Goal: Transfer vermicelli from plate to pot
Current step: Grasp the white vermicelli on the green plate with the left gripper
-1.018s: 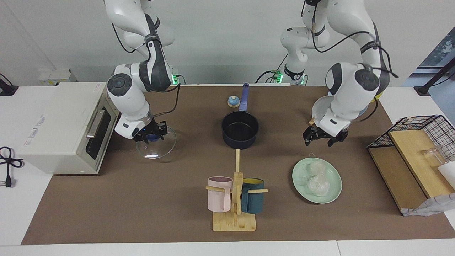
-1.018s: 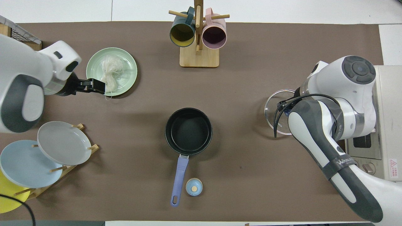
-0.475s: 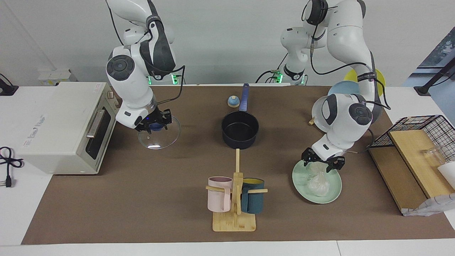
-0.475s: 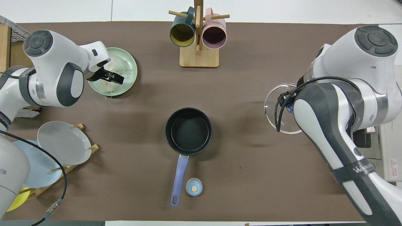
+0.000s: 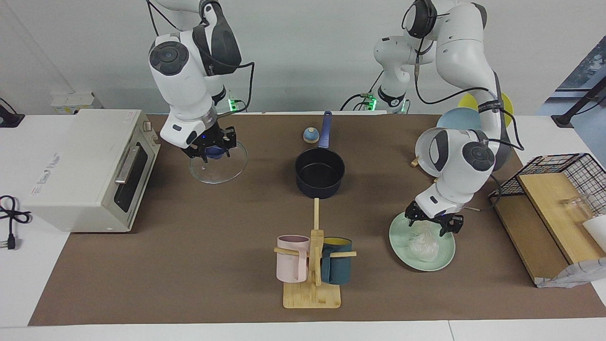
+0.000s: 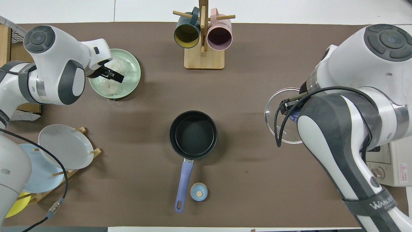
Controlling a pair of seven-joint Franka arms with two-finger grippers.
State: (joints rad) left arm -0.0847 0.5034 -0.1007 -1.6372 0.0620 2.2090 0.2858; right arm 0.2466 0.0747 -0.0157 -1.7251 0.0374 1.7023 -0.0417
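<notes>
The pale mint-green plate [image 5: 400, 246] [image 6: 135, 75] lies toward the left arm's end of the table, with the whitish vermicelli [image 5: 423, 245] [image 6: 108, 87] on it. My left gripper [image 5: 434, 223] [image 6: 111, 74] is low over the plate, open, its fingers astride the top of the clump. The dark navy pot [image 5: 319, 173] [image 6: 193, 134] stands mid-table, its inside empty and its blue handle pointing toward the robots. My right gripper [image 5: 211, 150] [image 6: 293, 112] is shut on the blue knob of a glass lid [image 5: 222, 168] [image 6: 280, 120] and holds it above the table between the pot and the oven.
A toaster oven [image 5: 80, 168] stands at the right arm's end. A wooden mug rack [image 5: 312, 289] [image 6: 203, 59] with pink and teal mugs stands farther from the robots than the pot. A small blue knob [image 5: 310, 136] lies beside the pot's handle. A rack of upright plates [image 6: 58, 146] and a wire basket [image 5: 558, 177] are at the left arm's end.
My left gripper has come down from above the table onto the plate, over the vermicelli. My right gripper has lifted the glass lid higher.
</notes>
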